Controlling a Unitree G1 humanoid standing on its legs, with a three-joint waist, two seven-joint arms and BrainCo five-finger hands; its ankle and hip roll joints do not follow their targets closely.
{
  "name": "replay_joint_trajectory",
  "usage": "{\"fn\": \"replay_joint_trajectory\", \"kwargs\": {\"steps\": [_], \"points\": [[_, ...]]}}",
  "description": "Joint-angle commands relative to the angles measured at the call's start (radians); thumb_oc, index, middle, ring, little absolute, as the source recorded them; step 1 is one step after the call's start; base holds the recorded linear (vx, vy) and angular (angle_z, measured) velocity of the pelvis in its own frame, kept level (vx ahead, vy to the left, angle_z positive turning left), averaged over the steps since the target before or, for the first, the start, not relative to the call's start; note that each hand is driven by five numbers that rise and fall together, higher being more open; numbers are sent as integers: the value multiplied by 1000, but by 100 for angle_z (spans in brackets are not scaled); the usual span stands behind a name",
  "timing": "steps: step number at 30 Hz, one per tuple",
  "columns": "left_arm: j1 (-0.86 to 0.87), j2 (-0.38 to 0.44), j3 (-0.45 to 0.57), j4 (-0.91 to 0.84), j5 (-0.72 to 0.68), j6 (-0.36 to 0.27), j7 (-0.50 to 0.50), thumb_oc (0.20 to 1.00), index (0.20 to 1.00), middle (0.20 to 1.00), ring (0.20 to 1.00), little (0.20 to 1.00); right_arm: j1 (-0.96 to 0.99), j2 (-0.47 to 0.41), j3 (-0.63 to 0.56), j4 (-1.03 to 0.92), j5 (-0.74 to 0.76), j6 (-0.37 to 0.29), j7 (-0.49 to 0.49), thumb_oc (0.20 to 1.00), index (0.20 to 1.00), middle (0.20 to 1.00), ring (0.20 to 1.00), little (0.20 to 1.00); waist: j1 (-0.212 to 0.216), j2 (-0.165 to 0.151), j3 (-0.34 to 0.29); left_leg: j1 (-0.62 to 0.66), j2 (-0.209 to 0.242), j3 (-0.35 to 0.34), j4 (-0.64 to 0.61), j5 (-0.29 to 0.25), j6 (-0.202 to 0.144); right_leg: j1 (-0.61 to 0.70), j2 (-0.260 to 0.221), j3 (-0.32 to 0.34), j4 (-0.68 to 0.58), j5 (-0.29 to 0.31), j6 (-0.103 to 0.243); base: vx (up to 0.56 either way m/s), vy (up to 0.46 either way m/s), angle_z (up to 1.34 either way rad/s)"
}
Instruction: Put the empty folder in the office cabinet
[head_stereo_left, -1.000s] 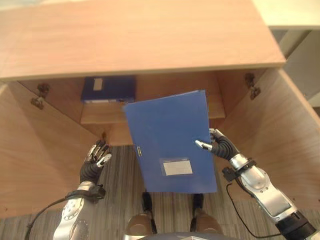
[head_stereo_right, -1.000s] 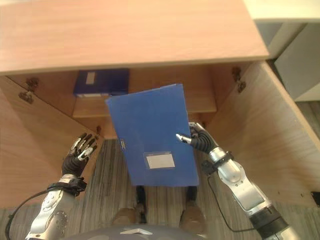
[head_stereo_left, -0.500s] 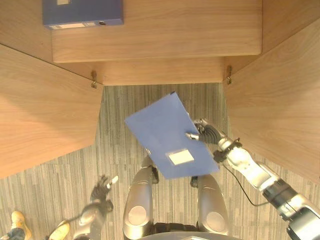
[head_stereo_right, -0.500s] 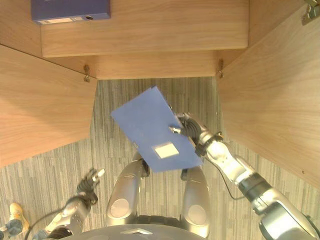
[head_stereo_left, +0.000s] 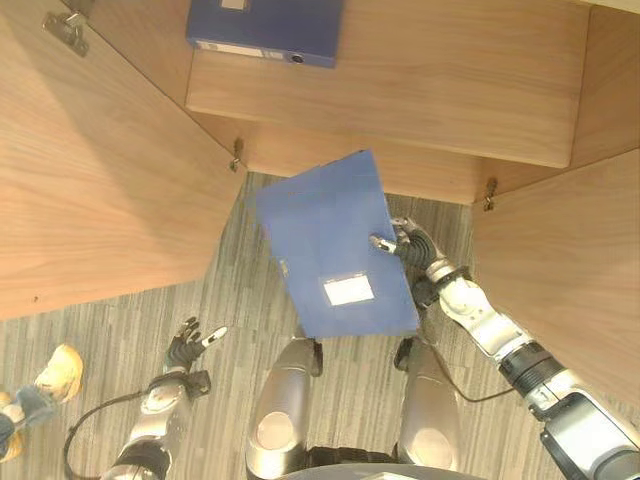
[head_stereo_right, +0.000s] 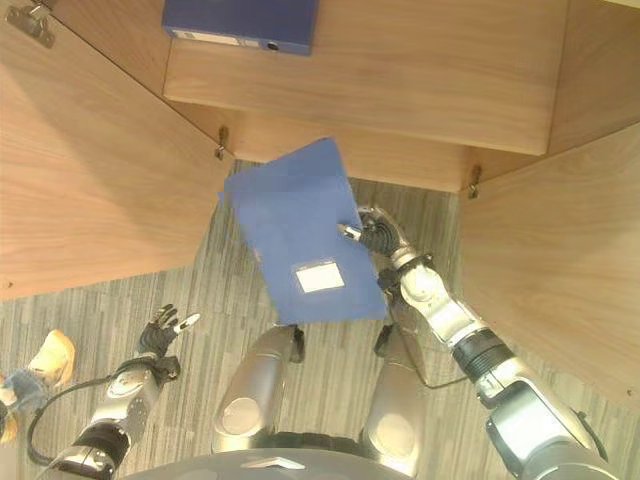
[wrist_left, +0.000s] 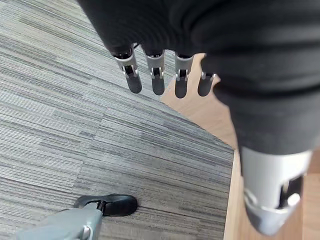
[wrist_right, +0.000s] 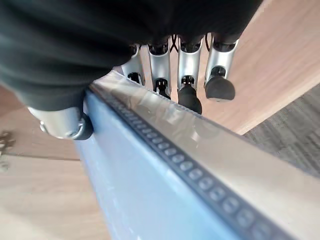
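**Folder held up at the cabinet mouth, shelf not yet reached**

Since half a second ago our view has swung, and against the cabinet the blue folder has risen: its top edge now overlaps the front of the lower shelf instead of hanging over the floor.

Our right hand (head_stereo_right: 372, 236) pinches the blue folder (head_stereo_left: 335, 245) at its right edge, thumb on the labelled face and fingers (wrist_right: 191, 75) curled behind it. Our left hand (head_stereo_left: 187, 345) hangs low over the striped carpet (head_stereo_left: 225, 330), fingers straight and holding nothing.

To do this step well, we judge we should keep the pinch firm, tip the folder's top edge into the opening and carry it between the two open doors (head_stereo_left: 90, 180) onto the shelf (head_stereo_left: 430, 90), letting go only once the board bears it.

We count one blue folder in hand, one darker blue box file (head_stereo_left: 265, 28) lying on the shelf, two doors, and one person's shoe (head_stereo_left: 58, 368) at the left edge.
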Motion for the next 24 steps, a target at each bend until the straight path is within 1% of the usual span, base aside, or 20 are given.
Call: {"fn": "replay_joint_trajectory", "kwargs": {"steps": [1, 2, 4, 5, 6, 7, 8, 10, 13, 14, 15, 16, 19, 20, 21, 22, 23, 24], "points": [[70, 37, -34, 3, 2, -16, 5, 1000, 1000, 1000, 1000, 1000, -16, -11, -55, -30, 101, -39, -65, 200, 200, 200, 200, 200, 7, 24, -62, 57, 2, -56, 66, -159, -99, -16, -61, 13, 17, 91, 35, 117, -58, 63], [61, 35, -40, 10, 1, -16, 7, 1000, 1000, 1000, 1000, 1000, -36, -1, -71, -4, 122, -35, -82, 200, 200, 200, 200, 200, 3, 26, -61, 66, -4, -68, 74, -170, -99, -22, -57, 9, 7, 96, 38, 173, -96, 69], [52, 28, -65, 8, -15, -11, 6, 1000, 1000, 1000, 1000, 1000, -91, 7, -158, 105, 221, -33, -140, 200, 200, 200, 200, 200, 0, 31, -59, 78, -27, -106, 119, -206, -99, -43, -64, 13, 5, 122, 40, 290, -208, 91], [52, 29, -79, 7, -10, -10, 1, 1000, 1000, 1000, 1000, 1000, -93, 6, -187, 135, 242, -34, -161, 200, 200, 200, 200, 200, 6, 29, -66, 75, -38, -113, 133, -217, -102, -34, -71, 12, -5, 128, 39, 168, -153, 49], [52, 29, -79, 7, -10, -10, 1, 1000, 1000, 1000, 1000, 1000, -93, 6, -187, 135, 242, -34, -161, 200, 200, 200, 200, 200, 6, 29, -66, 75, -38, -113, 133, -217, -102, -34, -71, 12, -5, 128, 39, 71, -91, 62], [54, 29, -80, 10, -15, -8, 0, 1000, 1000, 1000, 1000, 1000, -117, 13, -214, 175, 254, -31, -186, 200, 200, 200, 200, 200, 10, 25, -73, 69, -49, -115, 142, -223, -105, -27, -79, 7, -3, 146, 37, 71, -108, 67], [48, 28, -89, 19, -12, -5, 2, 1000, 1000, 1000, 1000, 1000, -162, 18, -239, 248, 270, -31, -218, 200, 200, 200, 200, 200, 17, 30, -88, 62, -51, -120, 146, -228, -109, -24, -82, 3, -4, 160, 39, 106, -144, 75], [53, 19, -108, 23, -17, -5, 7, 1000, 1000, 1000, 1000, 1000, -254, 36, -268, 334, 286, -30, -278, 200, 200, 200, 200, 200, 27, 42, -110, 61, -41, -120, 130, -225, -116, -24, -78, -6, -6, 172, 38, 112, -173, 10], [73, 3, -129, 9, -21, 1, 14, 1000, 1000, 1000, 1000, 1000, -330, 57, -285, 367, 286, -30, -335, 200, 200, 200, 200, 200, 34, 62, -124, 70, -8, -116, 114, -229, -131, -18, -61, -18, -1, 162, 24, 117, -186, -26], [78, -3, -134, 6, -22, 2, 18, 1000, 1000, 1000, 1000, 1000, -336, 72, -284, 360, 284, -35, -346, 200, 200, 200, 200, 200, 33, 66, -127, 79, 7, -116, 104, -229, -136, -18, -54, -20, 4, 156, 20, 78, -126, -21], [78, -3, -133, 6, -22, 2, 18, 1000, 1000, 1000, 1000, 1000, -335, 72, -283, 359, 284, -35, -347, 200, 200, 200, 200, 200, 34, 67, -127, 81, 10, -116, 102, -229, -137, -17, -52, -21, 4, 155, 19, 77, -123, -14], [80, -9, -139, 6, -23, 3, 21, 1000, 1000, 1000, 1000, 1000, -345, 83, -279, 344, 281, -38, -358, 200, 200, 200, 200, 200, 33, 72, -126, 91, 23, -112, 95, -229, -143, -18, -44, -21, 14, 149, 14, 34, -56, -16], [80, -9, -139, 6, -23, 3, 21, 1000, 1000, 1000, 1000, 1000, -345, 83, -279, 344, 281, -38, -358, 200, 200, 200, 200, 200, 33, 72, -125, 91, 23, -112, 95, -229, -143, -18, -44, -21, 14, 149, 14, 62, -63, -5], [80, -45, -187, 3, -11, 5, 27, 1000, 1000, 1000, 1000, 1000, -358, 154, -315, 295, 275, -91, -447, 200, 200, 200, 200, 200, 31, 116, -141, 130, 73, -92, 33, -213, -160, -12, -6, -14, 15, 123, 1, 200, -167, 3], [69, -60, -216, 0, -7, 5, 28, 1000, 1000, 1000, 1000, 1000, -380, 194, -351, 302, 267, -112, -499, 200, 200, 200, 200, 200, 29, 138, -157, 139, 79, -86, -5, -190, -161, -13, 1, -8, 5, 115, -2, 220, -163, -5], [68, -64, -224, -3, -8, 5, 27, 1000, 1000, 1000, 1000, 1000, -390, 203, -357, 302, 260, -111, -519, 200, 200, 200, 200, 200, 33, 145, -164, 145, 83, -83, -19, -186, -162, -14, 7, -6, 3, 111, -4, 86, -22, -27], [63, -70, -239, -6, -6, 3, 28, 1000, 1000, 1000, 1000, 1000, -403, 222, -374, 311, 270, -125, -536, 200, 200, 200, 200, 200, 35, 158, -169, 148, 84, -81, -26, -181, -163, -15, 12, -2, 3, 107, -6, 44, 7, -37], [63, -69, -240, -5, -6, 3, 28, 1000, 1000, 1000, 1000, 1000, -403, 222, -375, 312, 270, -126, -537, 200, 200, 200, 200, 200, 38, 158, -170, 149, 86, -79, -29, -180, -163, -16, 14, -2, 3, 106, -6, 38, 1, -32]]}}
